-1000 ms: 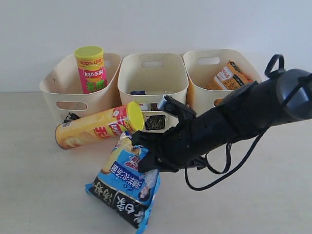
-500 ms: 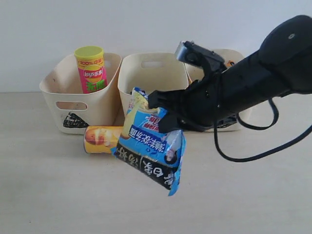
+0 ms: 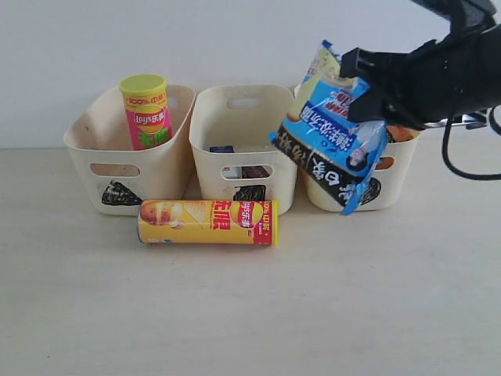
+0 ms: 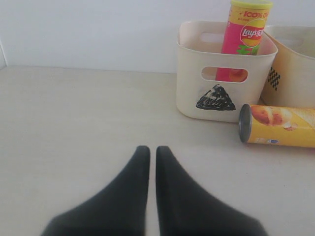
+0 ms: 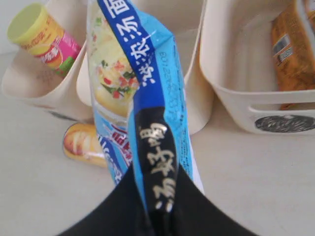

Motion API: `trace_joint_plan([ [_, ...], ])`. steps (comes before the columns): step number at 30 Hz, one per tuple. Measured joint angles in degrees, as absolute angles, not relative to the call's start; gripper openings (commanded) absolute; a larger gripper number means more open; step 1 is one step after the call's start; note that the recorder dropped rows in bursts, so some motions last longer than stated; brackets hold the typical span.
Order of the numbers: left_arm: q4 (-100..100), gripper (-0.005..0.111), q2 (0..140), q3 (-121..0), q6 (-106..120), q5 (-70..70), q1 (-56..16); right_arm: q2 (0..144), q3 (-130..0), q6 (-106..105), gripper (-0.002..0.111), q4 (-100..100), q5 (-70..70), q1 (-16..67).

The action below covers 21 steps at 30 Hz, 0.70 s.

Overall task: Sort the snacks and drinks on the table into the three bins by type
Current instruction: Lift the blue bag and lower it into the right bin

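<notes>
My right gripper [image 3: 362, 90] [image 5: 157, 178] is shut on the blue-black-white bag [image 3: 332, 135] [image 5: 141, 93]. The bag hangs in the air in front of the right bin [image 3: 396, 178] [image 5: 231, 93]. The orange-brown bag [image 3: 400, 134] [image 5: 294, 54] lies inside that bin. On the table [image 3: 250, 313] the yellow tube [image 3: 207, 222] [image 4: 280, 132] lies on its side in front of the middle bin [image 3: 210, 129]. The pink-green tube [image 3: 145, 111] [image 4: 246, 37] stands in the left bin [image 3: 92, 149] [image 4: 192, 73]. Two cartons [image 3: 222, 148] show only partly in the middle bin. My left gripper [image 4: 148, 150] is shut on nothing, low over the table.
The three bins stand side by side against a pale wall [image 3: 235, 39]. A black cable [image 3: 462, 168] loops below the right arm [image 3: 446, 70], to the right of the right bin.
My right gripper has lifted the blue-black-white bag off the table and carried it up and right, to the right bin. The yellow tube has swung round and settled before the middle bin.
</notes>
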State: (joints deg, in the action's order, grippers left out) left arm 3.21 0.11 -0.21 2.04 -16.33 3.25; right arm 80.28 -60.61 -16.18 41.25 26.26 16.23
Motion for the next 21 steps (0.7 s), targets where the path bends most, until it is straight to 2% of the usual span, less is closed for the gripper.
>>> trace_joint_plan([
  [10, 3.2, 0.004, 0.1, -0.2, 2.0, -16.3, 3.3, 78.7, -63.6, -15.8, 0.000, 40.6, 17.8, 14.1],
  [21, 3.2, 0.004, 0.1, -0.2, 2.0, -16.3, 3.3, 88.5, -64.4, -15.3, 0.000, 39.6, -5.9, 13.9],
])
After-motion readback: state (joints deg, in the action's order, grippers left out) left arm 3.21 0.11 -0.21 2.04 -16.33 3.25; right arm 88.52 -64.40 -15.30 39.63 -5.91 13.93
